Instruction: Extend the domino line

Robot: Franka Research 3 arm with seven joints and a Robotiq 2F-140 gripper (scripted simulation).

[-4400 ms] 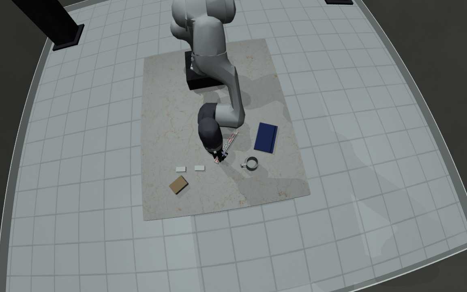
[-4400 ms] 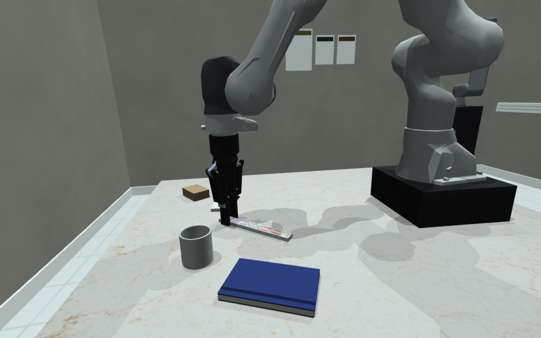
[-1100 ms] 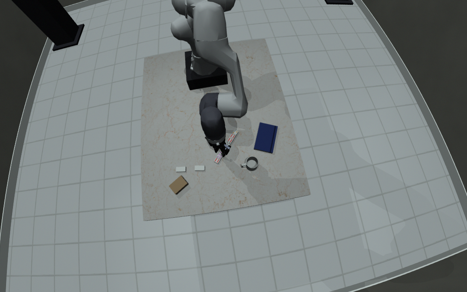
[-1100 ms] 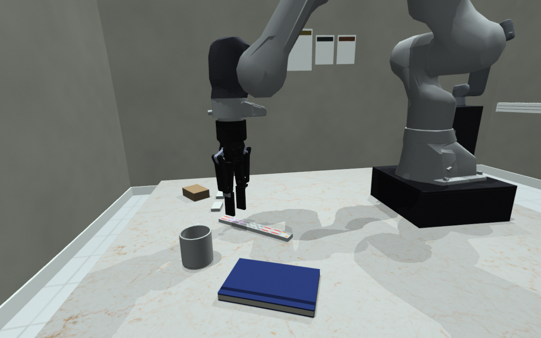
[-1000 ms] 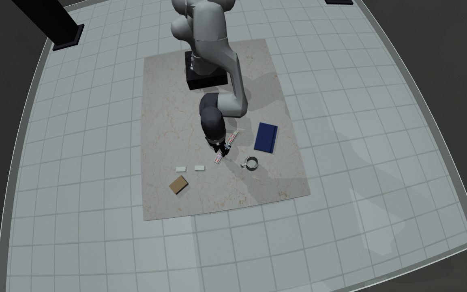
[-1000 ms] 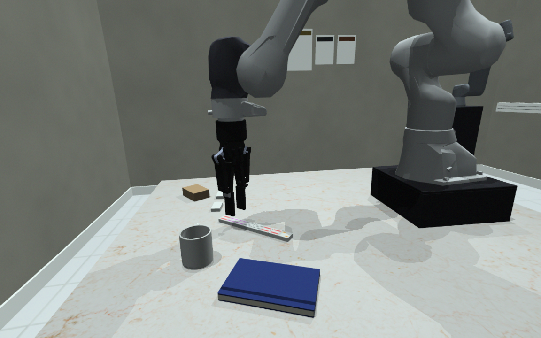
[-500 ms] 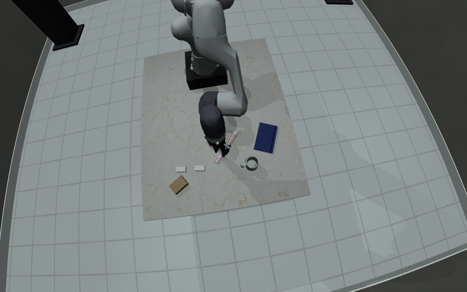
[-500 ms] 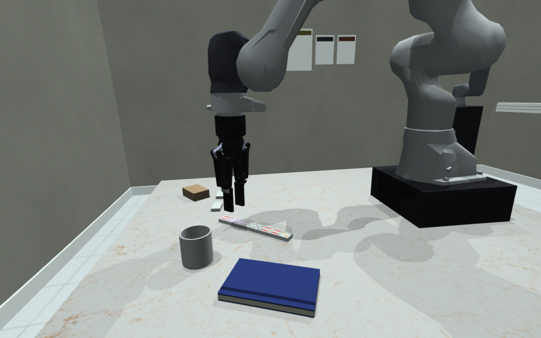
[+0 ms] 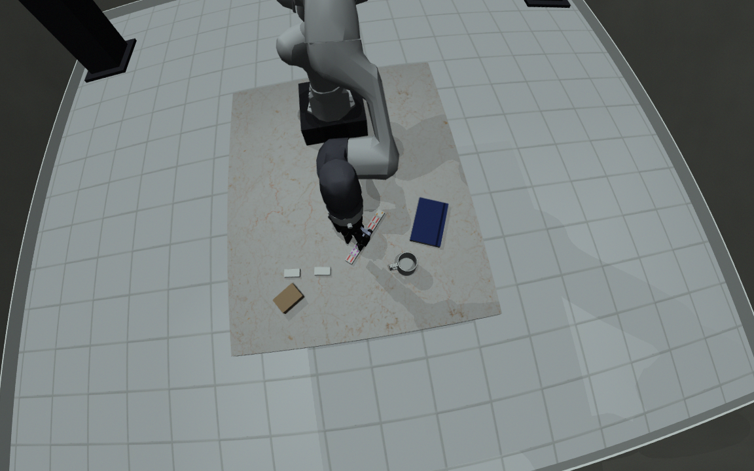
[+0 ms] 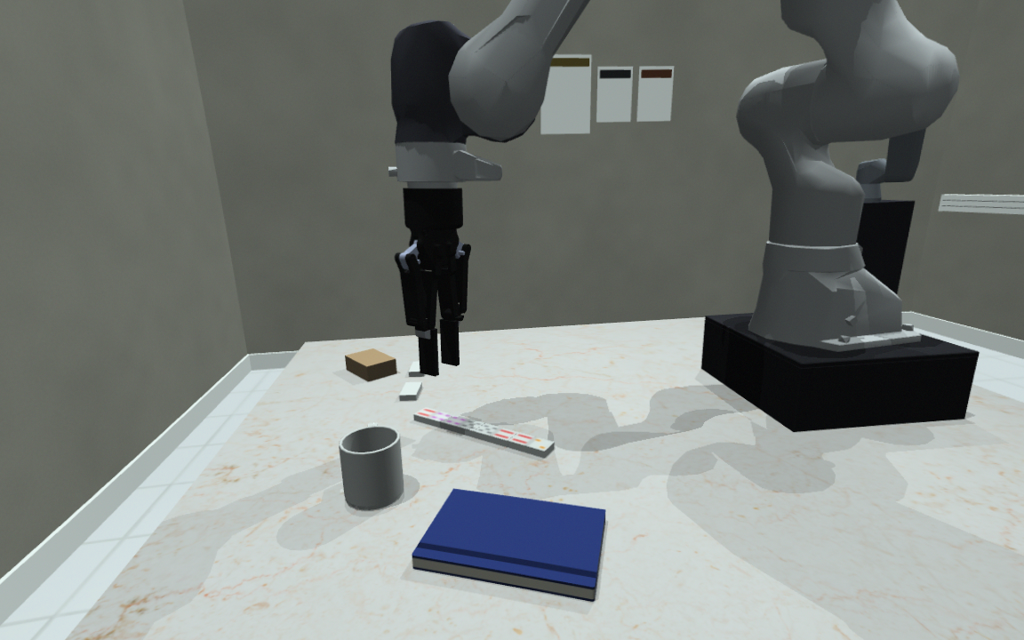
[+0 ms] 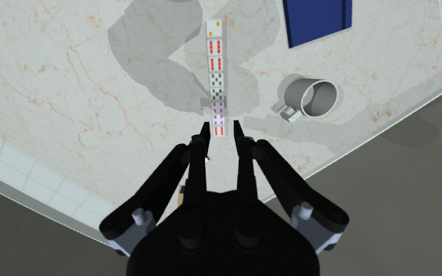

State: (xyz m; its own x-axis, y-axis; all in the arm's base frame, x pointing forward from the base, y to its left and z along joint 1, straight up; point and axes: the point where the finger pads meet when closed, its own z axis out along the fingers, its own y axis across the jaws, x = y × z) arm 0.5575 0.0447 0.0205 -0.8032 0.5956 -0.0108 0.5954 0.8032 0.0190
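The grey arm [image 10: 818, 159] is cut off at the top of the exterior and top views, and from above its dark wrist covers the middle of the domino line [image 9: 364, 237]. It stands on a black pedestal [image 10: 929, 381] on the marble table [image 10: 739, 540]. A blue notebook [image 10: 512, 537] lies flat near the front; the grey mug [image 10: 371, 465] stands beside it, its handle seen only in the wrist and top views. A brown block [image 10: 370, 363] sits at the far edge. The line runs straight, face up; its halves read orange, red, red, black, black, purple, purple, red. The gripper [image 11: 221, 128] hangs above the line's red end, its jaws narrowly parted with nothing between them. Two plain white face-down dominoes [image 9: 292, 272] [image 9: 321, 270] lie apart from the line; in the exterior view the gripper partly hides one.
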